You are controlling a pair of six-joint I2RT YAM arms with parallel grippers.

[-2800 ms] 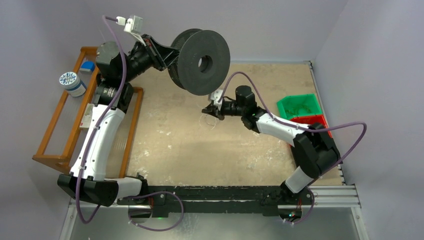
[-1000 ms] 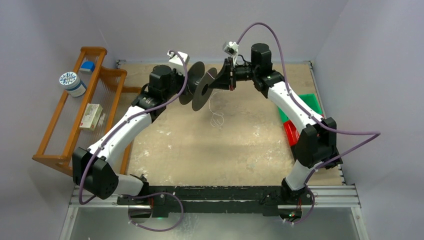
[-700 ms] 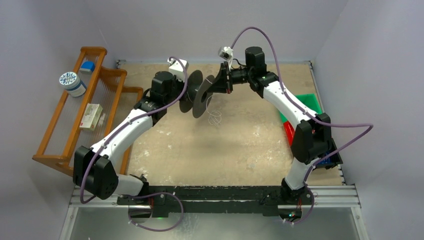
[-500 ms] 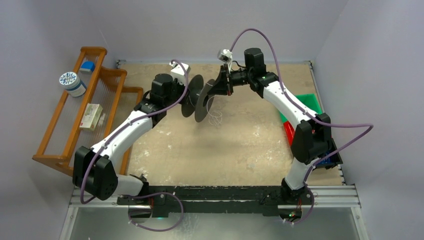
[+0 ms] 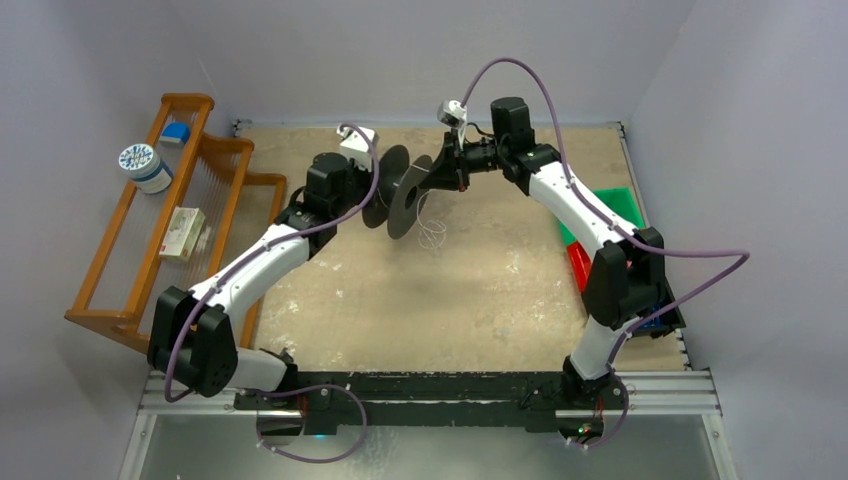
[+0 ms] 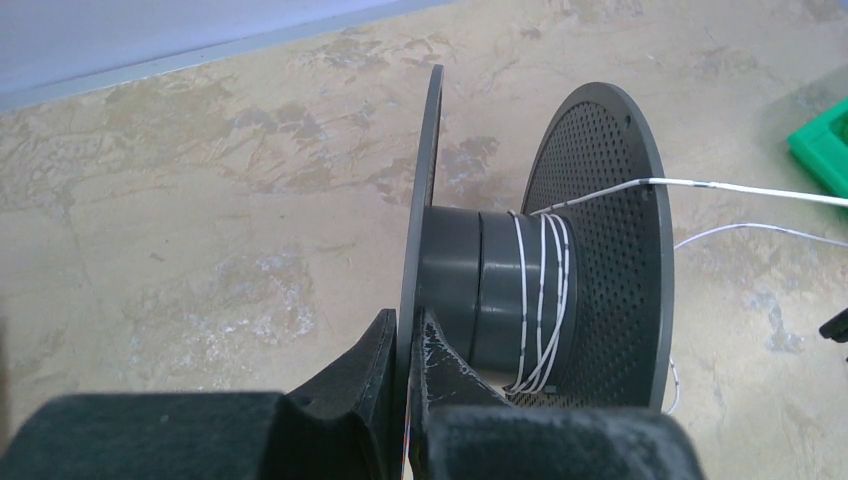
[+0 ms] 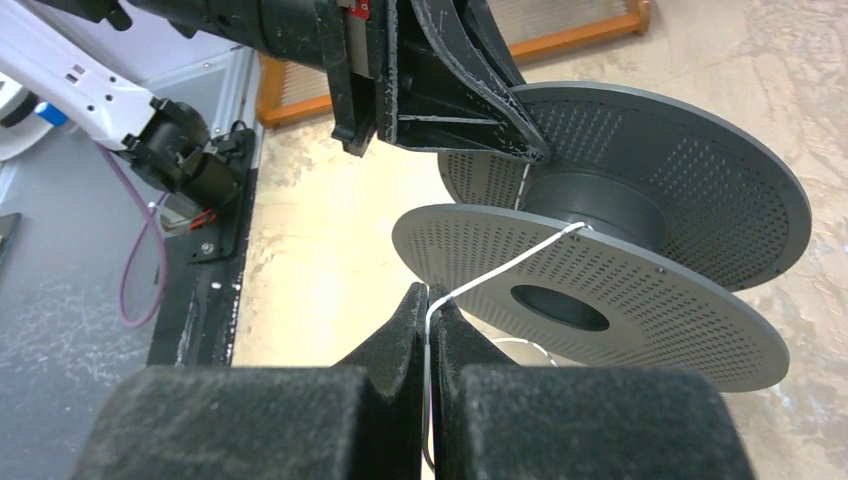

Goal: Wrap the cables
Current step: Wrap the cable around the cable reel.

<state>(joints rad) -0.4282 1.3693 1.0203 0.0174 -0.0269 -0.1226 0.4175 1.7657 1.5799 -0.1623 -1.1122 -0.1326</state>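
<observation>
Top: left gripper (image 5: 383, 197) clamps the spool (image 5: 403, 207); right gripper (image 5: 441, 176) sits just right of it. Loose cable (image 5: 431, 232) loops dangle near-right.
Left wrist: fingers tight on the flange (image 6: 425, 180). Cable (image 6: 541, 300) turns circle the hub (image 6: 455, 290); a strand exits right.
Right wrist: right gripper (image 7: 430, 308) pinches the cable (image 7: 500, 266), slanting up-right to the spool (image 7: 640, 320).

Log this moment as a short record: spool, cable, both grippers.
spool: dark grey perforated plastic spool, axis roughly level
left gripper: shut on the spool's rim
right gripper: shut on the thin white cable
windings: a few turns around the hub
slack: loose loops below the spool
</observation>
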